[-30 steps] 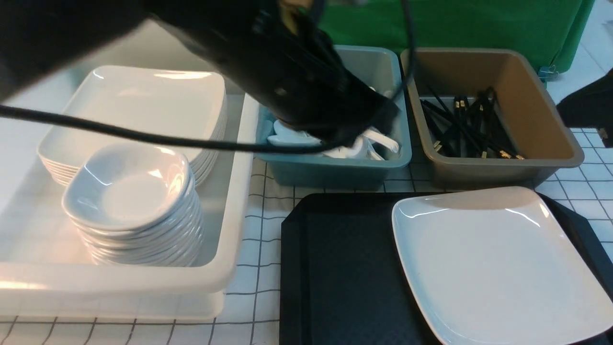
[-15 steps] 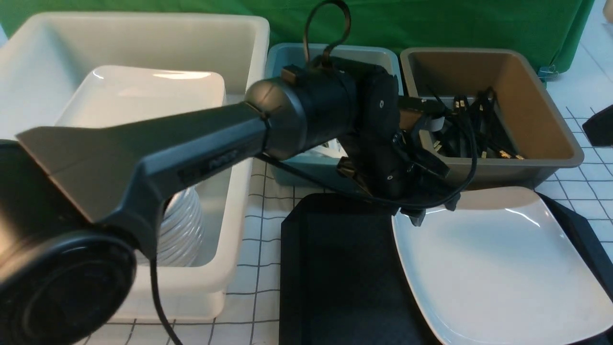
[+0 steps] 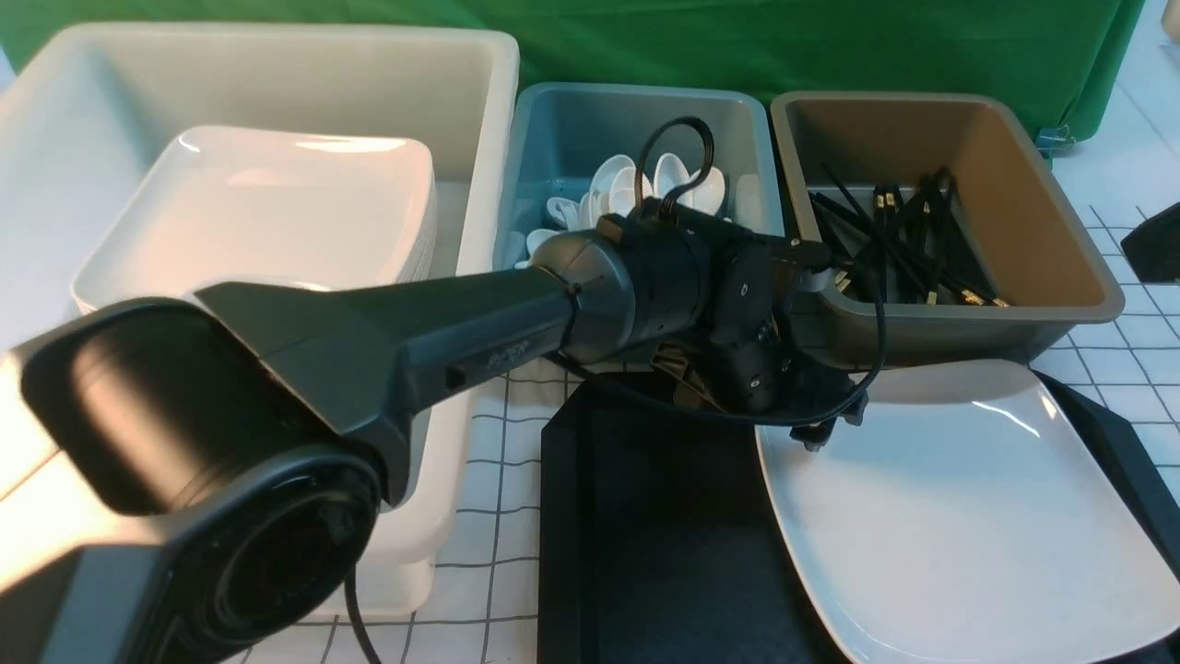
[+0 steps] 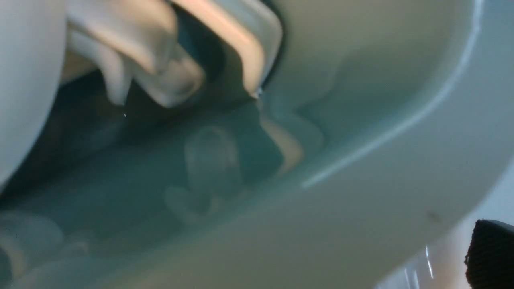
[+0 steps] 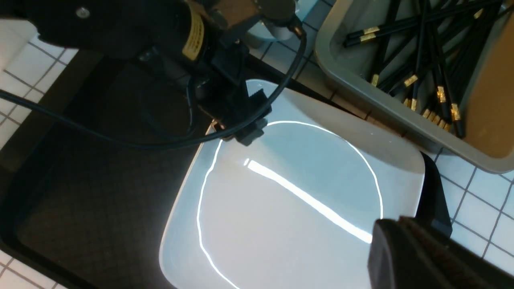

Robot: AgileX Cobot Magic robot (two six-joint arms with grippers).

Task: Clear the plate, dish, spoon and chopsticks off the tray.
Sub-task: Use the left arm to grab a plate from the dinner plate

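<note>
The large white plate (image 3: 959, 516) lies on the right half of the black tray (image 3: 654, 535). My left gripper (image 3: 834, 424) hangs at the plate's far left corner, and in the right wrist view this gripper (image 5: 251, 120) has its jaws apart just over the rim. My right gripper (image 5: 395, 226) is shut and empty above the plate's near right corner. White spoons (image 3: 636, 184) lie in the teal bin and black chopsticks (image 3: 885, 240) in the brown bin. No dish shows, as my left arm covers that part of the white bin.
A white bin (image 3: 489, 111) at the left holds a stack of plates (image 3: 277, 212). The teal bin (image 3: 756, 120) and brown bin (image 3: 1060, 240) stand just behind the tray. My left arm (image 3: 415, 341) crosses the white bin and the tray's left corner. The checked cloth (image 3: 498, 498) covers the table.
My left arm has swung from over the teal bin to the plate's far left corner and dropped a long way. Its jaws have opened. The right arm has stayed put.
</note>
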